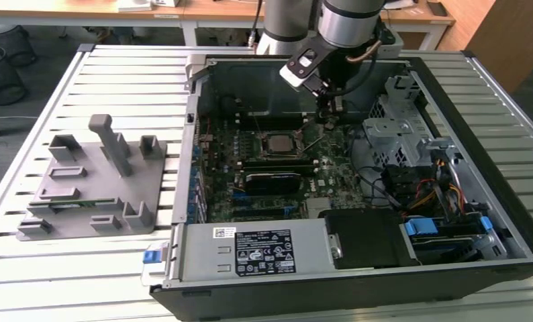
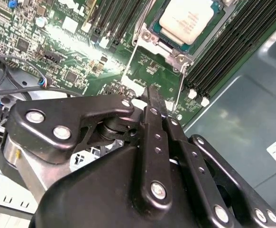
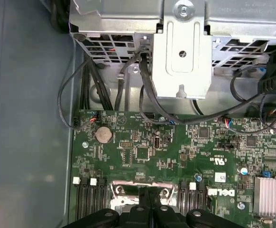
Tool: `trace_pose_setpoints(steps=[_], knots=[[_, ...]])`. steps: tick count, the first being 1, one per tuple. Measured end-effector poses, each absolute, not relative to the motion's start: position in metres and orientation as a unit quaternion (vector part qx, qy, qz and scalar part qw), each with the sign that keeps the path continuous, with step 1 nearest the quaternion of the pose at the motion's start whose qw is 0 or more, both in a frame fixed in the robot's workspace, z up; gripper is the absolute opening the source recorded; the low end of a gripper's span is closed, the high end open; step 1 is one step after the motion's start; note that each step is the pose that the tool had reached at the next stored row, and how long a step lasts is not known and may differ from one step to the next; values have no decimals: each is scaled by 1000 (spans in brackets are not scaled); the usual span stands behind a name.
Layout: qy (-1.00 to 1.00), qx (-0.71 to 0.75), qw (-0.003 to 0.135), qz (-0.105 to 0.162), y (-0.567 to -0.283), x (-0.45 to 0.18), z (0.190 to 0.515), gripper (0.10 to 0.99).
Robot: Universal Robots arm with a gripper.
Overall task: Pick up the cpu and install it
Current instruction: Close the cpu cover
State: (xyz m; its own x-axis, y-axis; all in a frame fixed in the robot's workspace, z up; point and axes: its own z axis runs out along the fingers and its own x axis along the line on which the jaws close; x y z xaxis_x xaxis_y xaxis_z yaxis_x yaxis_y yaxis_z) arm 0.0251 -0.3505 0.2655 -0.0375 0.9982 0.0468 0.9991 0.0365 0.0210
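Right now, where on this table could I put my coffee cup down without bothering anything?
Bare table slats surround the grey fixture block on the exterior view's left. The open computer case is crowded: gripper over the motherboard near the cpu, plus cables.

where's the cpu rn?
In the exterior view, the cpu sits in the motherboard socket, mid-case, just to the exterior view's left of the tool.
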Motion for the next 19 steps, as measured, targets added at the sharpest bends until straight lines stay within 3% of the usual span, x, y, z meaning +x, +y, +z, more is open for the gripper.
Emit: trace_pose_setpoints(steps=[19], knots=[[-721,-693,14,-20,-344,43,260,106]])
